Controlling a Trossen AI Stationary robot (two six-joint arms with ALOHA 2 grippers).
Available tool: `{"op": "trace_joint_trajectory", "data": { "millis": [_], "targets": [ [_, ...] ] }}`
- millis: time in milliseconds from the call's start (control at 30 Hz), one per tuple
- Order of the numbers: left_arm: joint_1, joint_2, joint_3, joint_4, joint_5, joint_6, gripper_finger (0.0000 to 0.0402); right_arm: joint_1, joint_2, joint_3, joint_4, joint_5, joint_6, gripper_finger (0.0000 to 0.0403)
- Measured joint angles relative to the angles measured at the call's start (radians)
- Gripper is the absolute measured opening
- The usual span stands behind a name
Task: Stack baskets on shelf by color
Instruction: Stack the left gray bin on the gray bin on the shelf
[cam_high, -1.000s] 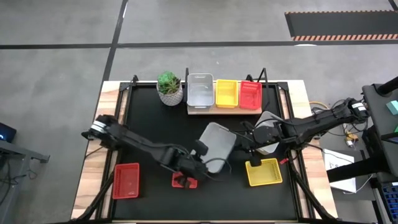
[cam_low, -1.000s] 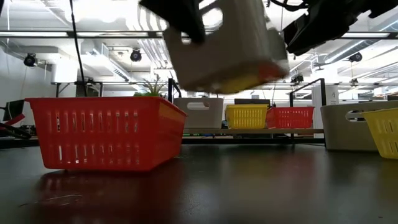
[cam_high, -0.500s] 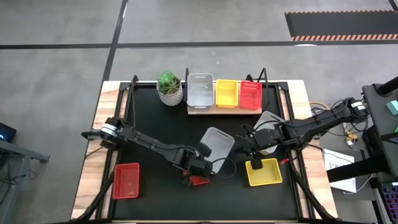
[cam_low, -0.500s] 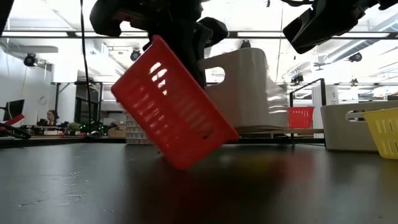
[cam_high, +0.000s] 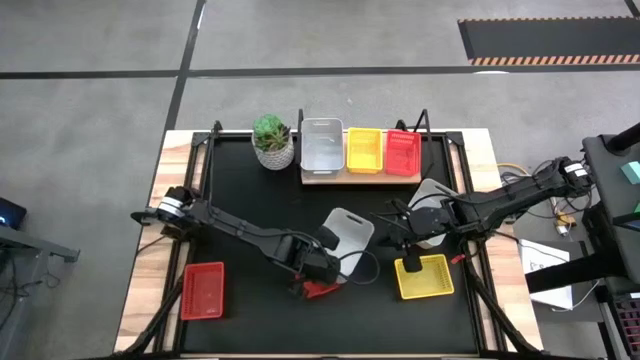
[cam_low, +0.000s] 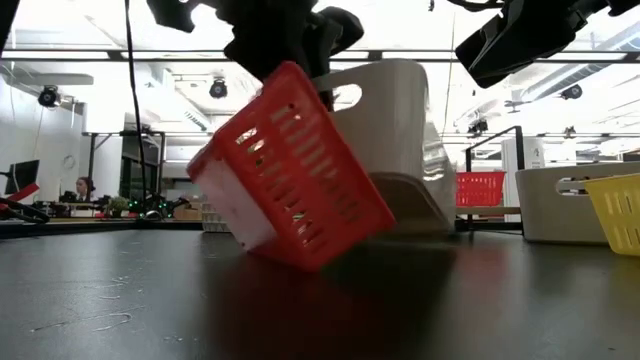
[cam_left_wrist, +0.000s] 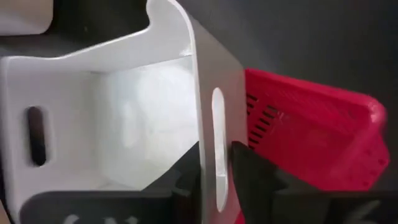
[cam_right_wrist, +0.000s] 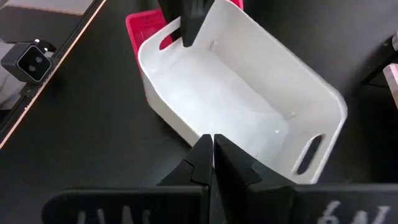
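My left gripper (cam_high: 325, 243) is shut on a white basket (cam_high: 348, 230) near the middle of the mat. The basket is tilted (cam_low: 390, 130). A red basket (cam_high: 318, 290) leans tipped against it, with one lower edge (cam_low: 300, 262) on the mat. My right gripper (cam_high: 403, 237) hangs shut above the mat to the white basket's right and touches nothing (cam_right_wrist: 211, 143). The shelf (cam_high: 360, 177) at the far edge carries a white (cam_high: 321, 143), a yellow (cam_high: 364, 149) and a red basket (cam_high: 402, 152) side by side. My left gripper (cam_left_wrist: 214, 152) pinches the white basket's end wall at its handle slot (cam_left_wrist: 216, 118), one finger inside the basket and one outside. The fingers come from the table's near left side, slanting down. The basket is tilted, its held end raised, its outer side against the red basket (cam_left_wrist: 311, 143).
A second red basket (cam_high: 203, 290) lies near the left near corner. A yellow basket (cam_high: 425, 277) sits under the right arm. Another white basket (cam_high: 432, 192) stands by the right edge. A potted plant (cam_high: 272, 142) stands left of the shelf.
My left gripper has come down with the white basket, which hung high above the mat and now sits low and tilted. The red basket, flat on the mat a second ago, has been tipped up onto one edge and leans steeply.
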Motion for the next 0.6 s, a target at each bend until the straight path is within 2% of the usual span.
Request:
{"op": "trace_joint_trajectory", "data": {
  "millis": [367, 600],
  "targets": [
    [0.0, -0.067, 0.0, -0.016, -0.015, -0.01, 0.0096, 0.0, 0.0, 0.0, -0.001, 0.0, 0.001, 0.0009],
    [0.006, -0.132, -0.017, -0.008, -0.069, -0.034, 0.0116, 0.0, 0.001, -0.001, 0.001, 0.001, 0.001, 0.0009]
  ]
}}
